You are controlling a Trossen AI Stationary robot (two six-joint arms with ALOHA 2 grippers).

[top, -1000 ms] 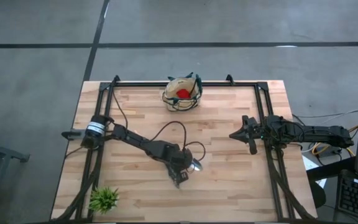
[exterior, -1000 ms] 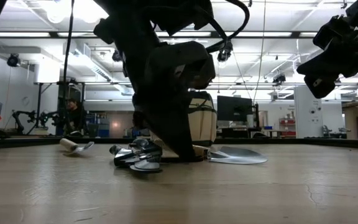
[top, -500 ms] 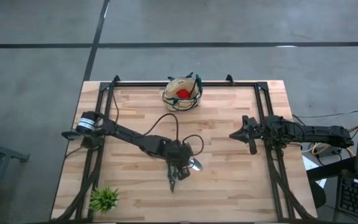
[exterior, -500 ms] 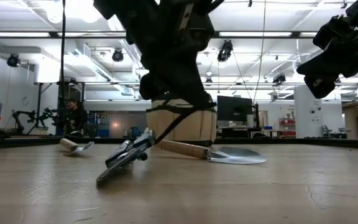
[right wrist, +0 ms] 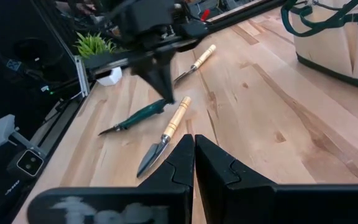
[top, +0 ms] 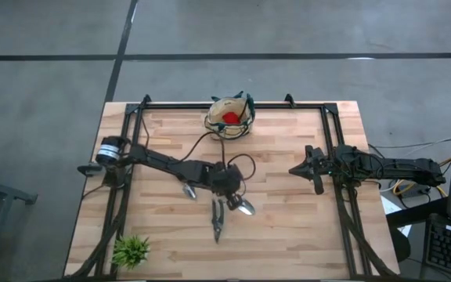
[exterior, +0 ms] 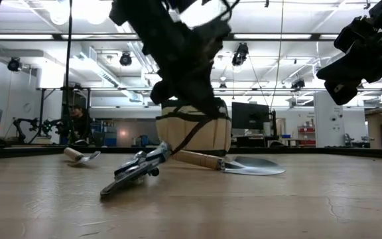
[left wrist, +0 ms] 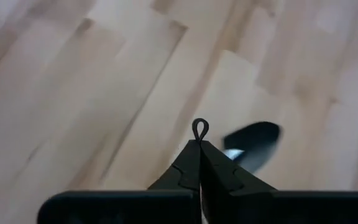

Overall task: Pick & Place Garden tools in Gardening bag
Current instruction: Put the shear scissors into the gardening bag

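Observation:
My left gripper (top: 221, 194) stands near the table's middle, shut on dark pruning shears (top: 217, 221) with green handles (right wrist: 140, 115). One wooden-handled trowel (top: 243, 207) lies just right of the shears, and another (top: 188, 190) lies to their left. The tan gardening bag (top: 229, 117) stands at the far edge, with a red item (top: 230, 117) inside it. My right gripper (top: 297, 168) is shut and empty, raised over the table's right side. My left gripper pinches a small loop (left wrist: 199, 129) at the shears' handle end between its two fingertips. It comes from above, pointing down. The shears hang tilted: the handle end (exterior: 159, 151) is raised and the blade tip (exterior: 106, 192) rests on the table.
A spiky green plant (top: 131, 251) stands at the table's near left corner. Dark frame rails run along the left, right and far edges. Bare wood lies between the tools and the bag.
My left gripper has risen and gone toward the far edge, staying shut on the shears. Their handle end has come up off the table and they now stand tilted, the blade tip still on the wood. The trowel beside them shows fully.

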